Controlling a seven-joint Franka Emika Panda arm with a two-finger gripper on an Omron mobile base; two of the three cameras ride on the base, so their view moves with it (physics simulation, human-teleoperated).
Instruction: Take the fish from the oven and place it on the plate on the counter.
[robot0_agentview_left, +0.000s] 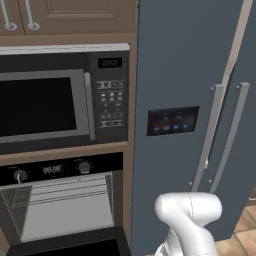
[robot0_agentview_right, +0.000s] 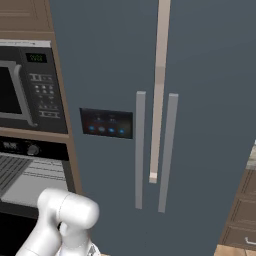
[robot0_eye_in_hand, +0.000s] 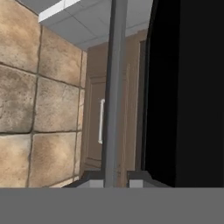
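**Kitchen floor level: jaws at oven handle**

Tan floor tiles (robot0_eye_in_hand: 26, 109) back the gripper (robot0_eye_in_hand: 116, 177); we find its jaws straddling the oven's bar handle (robot0_eye_in_hand: 116, 87), contact unconfirmed. Beyond them, the oven (robot0_agentview_left: 65, 205) stands open, racks visible; we cannot see the fish.

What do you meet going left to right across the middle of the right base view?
Microwave door handle → microwave keypad → brown wooden cabinet edge → dark dispenser panel on the grey fridge door → left fridge handle → gap between the fridge doors → right fridge handle.
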